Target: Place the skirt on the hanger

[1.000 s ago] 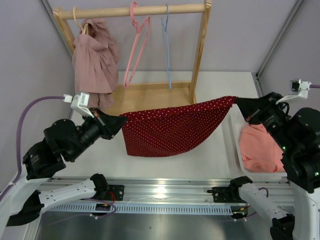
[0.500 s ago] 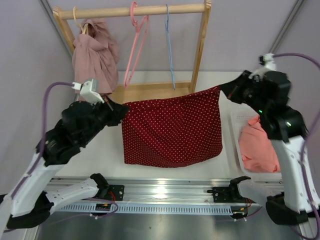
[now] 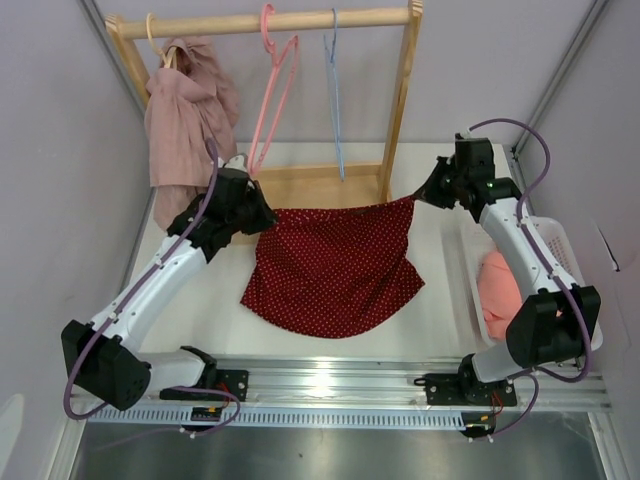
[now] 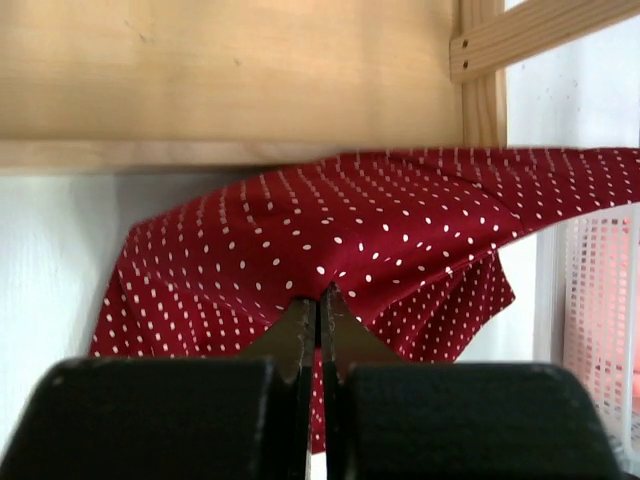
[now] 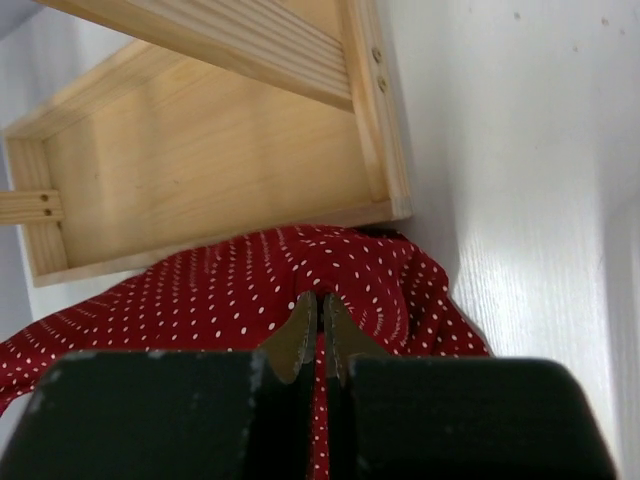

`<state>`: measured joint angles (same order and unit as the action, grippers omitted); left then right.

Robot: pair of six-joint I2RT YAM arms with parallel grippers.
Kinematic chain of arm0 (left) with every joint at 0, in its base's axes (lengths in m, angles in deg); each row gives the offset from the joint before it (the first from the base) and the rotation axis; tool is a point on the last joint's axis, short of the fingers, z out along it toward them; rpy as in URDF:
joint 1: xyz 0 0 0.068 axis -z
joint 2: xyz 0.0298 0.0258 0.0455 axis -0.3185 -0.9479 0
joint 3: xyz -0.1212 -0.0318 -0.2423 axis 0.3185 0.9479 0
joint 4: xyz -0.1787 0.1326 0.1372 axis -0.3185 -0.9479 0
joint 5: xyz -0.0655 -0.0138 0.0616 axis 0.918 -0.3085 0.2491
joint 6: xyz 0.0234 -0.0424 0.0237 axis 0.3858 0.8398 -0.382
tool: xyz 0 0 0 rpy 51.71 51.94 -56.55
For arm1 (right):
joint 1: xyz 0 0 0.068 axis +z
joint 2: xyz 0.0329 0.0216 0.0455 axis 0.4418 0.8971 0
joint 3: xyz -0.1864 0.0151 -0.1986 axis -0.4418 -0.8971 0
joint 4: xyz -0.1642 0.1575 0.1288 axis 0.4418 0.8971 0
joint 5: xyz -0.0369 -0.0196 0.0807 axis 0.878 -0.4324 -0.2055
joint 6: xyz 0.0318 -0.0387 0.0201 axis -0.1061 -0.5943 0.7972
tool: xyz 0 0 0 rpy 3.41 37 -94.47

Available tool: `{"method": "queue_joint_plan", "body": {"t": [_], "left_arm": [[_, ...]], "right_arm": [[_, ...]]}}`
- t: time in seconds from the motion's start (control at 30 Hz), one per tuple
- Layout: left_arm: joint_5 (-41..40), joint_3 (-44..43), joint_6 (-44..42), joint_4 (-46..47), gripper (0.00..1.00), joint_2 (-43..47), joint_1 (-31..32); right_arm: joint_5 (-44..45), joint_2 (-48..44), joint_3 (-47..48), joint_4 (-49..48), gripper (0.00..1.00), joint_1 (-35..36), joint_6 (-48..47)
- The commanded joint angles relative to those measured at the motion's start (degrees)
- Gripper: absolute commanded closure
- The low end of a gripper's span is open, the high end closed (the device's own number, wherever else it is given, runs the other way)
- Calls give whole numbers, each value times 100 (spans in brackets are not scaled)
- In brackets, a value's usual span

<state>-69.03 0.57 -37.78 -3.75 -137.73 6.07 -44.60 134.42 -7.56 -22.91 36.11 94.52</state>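
Note:
The skirt (image 3: 335,270), dark red with white dots, hangs stretched between my two grippers just in front of the wooden rack's base. My left gripper (image 3: 262,213) is shut on its left top corner, and my right gripper (image 3: 418,197) is shut on its right top corner. In the left wrist view the fingertips (image 4: 318,297) pinch a fold of skirt (image 4: 400,240). The right wrist view shows the same pinch (image 5: 319,300) on the skirt (image 5: 230,290). A pink hanger (image 3: 272,90) and a thin blue hanger (image 3: 334,95) hang empty on the rack's rail.
The wooden rack (image 3: 400,100) stands at the back, with a dusty pink garment (image 3: 190,115) hung at its left end. A white basket (image 3: 560,250) at the right holds a salmon cloth (image 3: 497,290). The rack's base board (image 5: 200,170) lies right behind the skirt.
Both arms have reached forward and inward toward the rack, carrying the skirt with them. Its top edge is now narrower and slacker, and the hem hangs in a rounded curve.

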Motion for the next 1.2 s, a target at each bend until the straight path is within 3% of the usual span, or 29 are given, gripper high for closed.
{"method": "queue_joint_plan", "body": {"t": [0.0,0.2,0.57,0.63,0.67,0.7,0.77,0.8,0.9,1.0,1.17], "left_arm": [[59,-69,-228,467,100,159,-275],[312,685,-105,580,100,623,-451],[1684,3481,554,924,100,2346,-487],[1781,3744,563,872,99,2470,-478],[1878,3789,572,828,97,2575,-478],[1922,3833,563,801,81,2646,-469],[1958,3895,528,653,62,2961,-460],[1958,3860,510,591,53,3067,-460],[2159,3642,405,441,39,3340,-460],[2283,3256,10,134,33,3472,-452],[2765,2683,-535,194,35,3745,-452]], "right_arm": [[-114,-204,98,-565,100,-49,7],[-105,-748,-1006,-521,100,-49,305],[298,-2945,-3663,-153,100,399,1386],[387,-3243,-3961,-108,91,636,1545],[500,-3323,-4041,-91,87,724,1702],[571,-3394,-4094,-64,72,916,1774],[834,-3587,-4182,15,53,1093,1931],[897,-3640,-4182,50,49,1190,1950],[1063,-3737,-4077,173,38,1217,1967],[1134,-3729,-3858,226,37,1217,1915],[1275,-3422,-3383,279,37,1226,1704]]}}
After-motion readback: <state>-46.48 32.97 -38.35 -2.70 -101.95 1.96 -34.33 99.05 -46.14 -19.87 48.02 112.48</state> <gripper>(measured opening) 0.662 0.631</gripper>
